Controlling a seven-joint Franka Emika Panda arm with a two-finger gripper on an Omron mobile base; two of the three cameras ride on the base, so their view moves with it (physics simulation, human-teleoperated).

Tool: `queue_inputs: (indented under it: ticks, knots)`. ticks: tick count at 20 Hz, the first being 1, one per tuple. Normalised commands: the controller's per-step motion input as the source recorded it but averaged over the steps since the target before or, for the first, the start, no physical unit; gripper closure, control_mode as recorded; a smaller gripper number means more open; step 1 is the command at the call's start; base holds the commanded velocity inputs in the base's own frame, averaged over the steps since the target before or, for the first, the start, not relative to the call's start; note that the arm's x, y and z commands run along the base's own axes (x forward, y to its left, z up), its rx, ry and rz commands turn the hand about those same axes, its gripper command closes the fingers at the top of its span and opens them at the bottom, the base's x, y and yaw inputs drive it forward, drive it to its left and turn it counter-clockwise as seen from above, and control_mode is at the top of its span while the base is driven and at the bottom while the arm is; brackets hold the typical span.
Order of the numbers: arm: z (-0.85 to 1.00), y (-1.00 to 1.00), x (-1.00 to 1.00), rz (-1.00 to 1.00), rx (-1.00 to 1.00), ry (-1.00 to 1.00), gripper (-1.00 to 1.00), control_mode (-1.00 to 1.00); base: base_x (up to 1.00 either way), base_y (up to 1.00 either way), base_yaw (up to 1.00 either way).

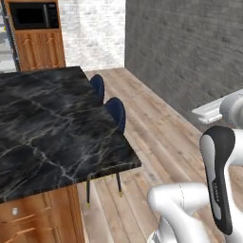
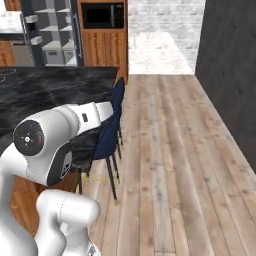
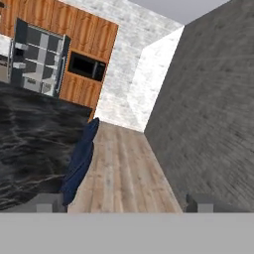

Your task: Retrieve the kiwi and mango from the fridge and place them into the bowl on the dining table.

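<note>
We see the arm (image 2: 47, 150) folded up close over the base, its forearm running level toward three o'clock beside the bench (image 1: 52, 123), and the end effector (image 3: 124, 202) spread wide, released and carrying nothing, its two fingertips (image 3: 49, 202) far apart as it looks along the wooden floor (image 2: 170, 160). The fridge (image 2: 52, 37) stands open at eleven o'clock beyond the bench, well apart from the arm, next to a built-in microwave (image 2: 102, 15). Two blue chairs (image 1: 114, 111) sit tucked at the bench's three-o'clock edge.
</note>
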Motion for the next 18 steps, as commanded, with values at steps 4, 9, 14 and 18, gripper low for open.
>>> queue_inputs:
  ticks: [4, 9, 14, 18]
  knots:
    - [0.00, 0.00, 0.00, 0.00, 0.00, 0.00, -1.00, 1.00, 0.00, -1.00, -0.11]
    - [0.00, 0.00, 0.00, 0.00, 0.00, 0.00, -1.00, 1.00, 0.00, -1.00, -0.10]
    - [0.00, 0.00, 0.00, 0.00, 0.00, 0.00, -1.00, 1.00, 0.22, -0.77, -0.05]
    - [0.00, 0.00, 0.00, 0.00, 0.00, 0.00, -1.00, 1.00, 1.00, -0.01, 0.00]
